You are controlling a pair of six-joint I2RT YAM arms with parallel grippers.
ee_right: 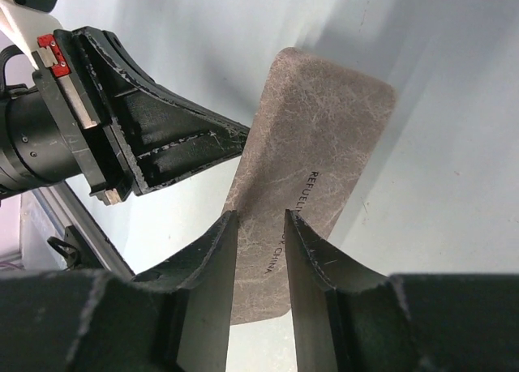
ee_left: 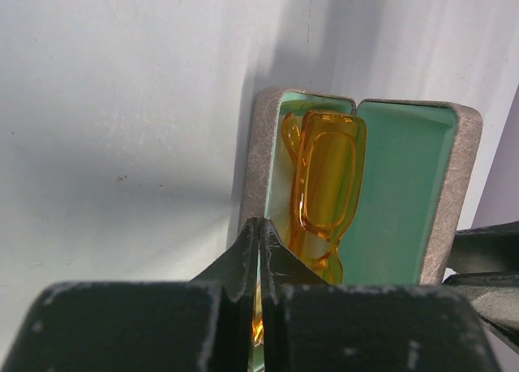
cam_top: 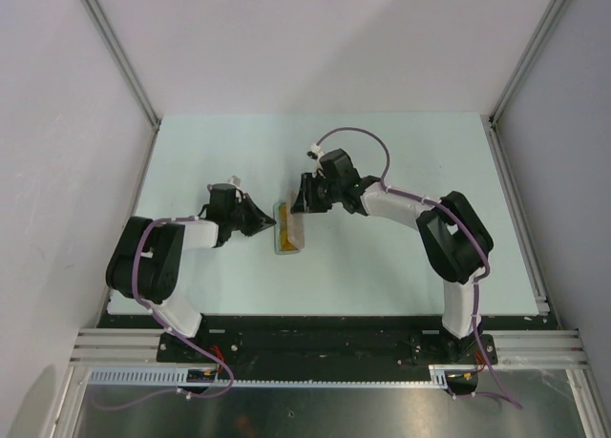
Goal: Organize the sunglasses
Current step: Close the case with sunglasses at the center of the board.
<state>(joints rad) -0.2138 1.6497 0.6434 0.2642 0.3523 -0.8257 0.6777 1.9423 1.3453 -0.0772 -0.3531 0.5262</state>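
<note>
Already the sunglasses (ee_left: pixel 324 177) are laid in the open case (ee_left: pixel 458 194) just beyond the left pincer (ee_left: pixel 259 230), pressed together, while the lid (ee_right: pixel 324 129) before the right pincer (ee_right: pixel 259 226), whose grip cannot be told, is yet to be closed.

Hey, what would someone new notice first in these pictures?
The orange sunglasses glow, lying in the green-lined open case at the middle of the table. Both grippers crowd the case: the left gripper shut at its left long side, the right gripper facing its grey outside.
</note>
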